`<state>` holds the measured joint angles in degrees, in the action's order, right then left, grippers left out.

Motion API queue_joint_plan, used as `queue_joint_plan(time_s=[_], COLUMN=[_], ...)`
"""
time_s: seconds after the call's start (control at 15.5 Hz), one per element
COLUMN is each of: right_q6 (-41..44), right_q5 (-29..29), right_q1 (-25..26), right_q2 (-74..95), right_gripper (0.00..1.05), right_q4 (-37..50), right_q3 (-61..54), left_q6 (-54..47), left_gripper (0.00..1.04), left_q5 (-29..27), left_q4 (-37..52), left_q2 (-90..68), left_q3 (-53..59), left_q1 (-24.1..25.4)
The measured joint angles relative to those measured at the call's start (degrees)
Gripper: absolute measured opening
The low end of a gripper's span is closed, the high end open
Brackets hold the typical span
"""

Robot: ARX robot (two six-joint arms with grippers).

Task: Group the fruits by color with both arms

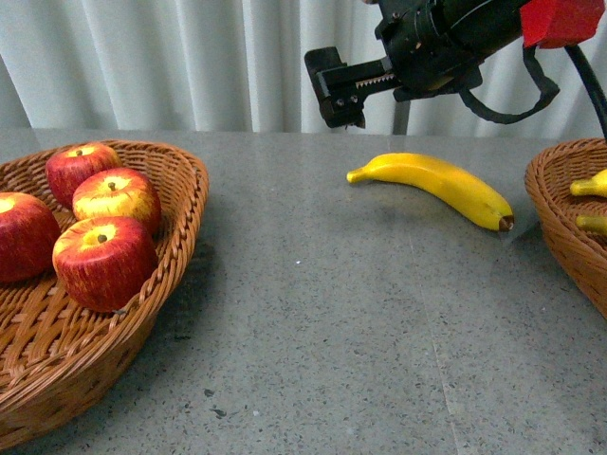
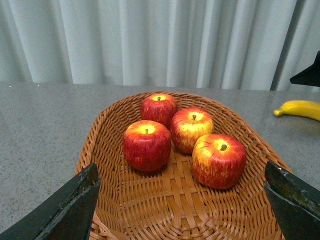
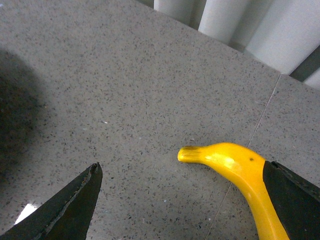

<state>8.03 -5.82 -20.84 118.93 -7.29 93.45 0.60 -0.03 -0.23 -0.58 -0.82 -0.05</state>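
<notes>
Several red apples with yellow patches [image 1: 102, 261] lie in the left wicker basket [image 1: 185, 180]. In the left wrist view my left gripper [image 2: 182, 200] hangs open over that basket [image 2: 100, 135], near the apples [image 2: 146, 145], with nothing between its fingers [image 2: 70, 205]. One yellow banana [image 1: 432, 185] lies on the grey table between the baskets. My right gripper [image 1: 340, 90] hovers open above and to the left of its stem end. The right wrist view shows the banana [image 3: 235, 165] running under one finger [image 3: 295, 200] of the right gripper [image 3: 182, 200], untouched.
A second wicker basket [image 1: 560, 218] at the right edge holds two bananas [image 1: 590, 185]. White curtains hang behind the grey speckled table [image 1: 313, 313]. The banana on the table also shows far off in the left wrist view [image 2: 300, 108].
</notes>
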Motion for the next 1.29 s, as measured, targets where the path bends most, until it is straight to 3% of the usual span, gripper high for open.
queue_joint_plan(time_s=[0.58, 1.29], right_q6=[9.4, 14.5], right_q5=[-1.1, 2.2], right_q1=[5.9, 6.4], right_q2=[12.0, 20.2], right_gripper=[0.98, 0.98], right_q4=[-13.1, -20.0], right_q3=[14.7, 24.9], left_q6=[0.0, 0.0], left_gripper=[0.98, 0.98], left_q5=[0.0, 0.0], left_q4=[0.0, 0.0], left_q2=[0.0, 0.0], left_q3=[0.0, 0.0], left_q1=[0.0, 0.0])
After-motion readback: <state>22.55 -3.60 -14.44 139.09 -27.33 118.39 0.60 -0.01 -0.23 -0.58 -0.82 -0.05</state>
